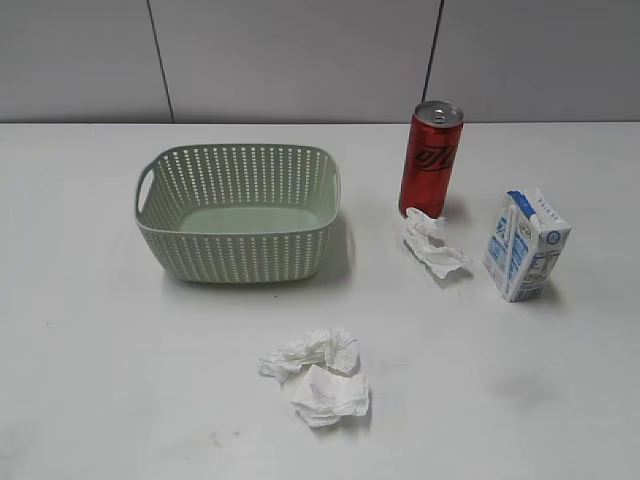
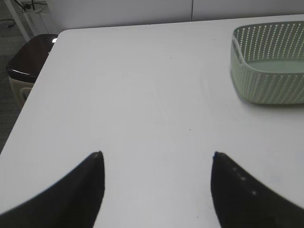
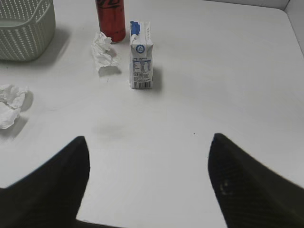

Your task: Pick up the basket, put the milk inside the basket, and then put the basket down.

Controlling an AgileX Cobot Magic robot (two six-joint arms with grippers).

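Note:
The pale sage-green basket [image 1: 238, 212] stands empty on the white table, left of centre; it also shows at the right edge of the left wrist view [image 2: 269, 61] and the top left of the right wrist view [image 3: 23, 26]. The milk [image 1: 525, 245], a small white carton with blue print, stands upright at the right; it also shows in the right wrist view [image 3: 141, 57]. My left gripper [image 2: 156, 154] is open and empty over bare table, well left of the basket. My right gripper [image 3: 149, 137] is open and empty, nearer than the milk. Neither gripper shows in the exterior view.
A tall red can [image 1: 431, 158] stands behind the milk. One crumpled tissue [image 1: 432, 243] lies by the can, and crumpled tissues [image 1: 318, 376] lie in front of the basket. A dark bin [image 2: 26, 59] stands beyond the table's left edge.

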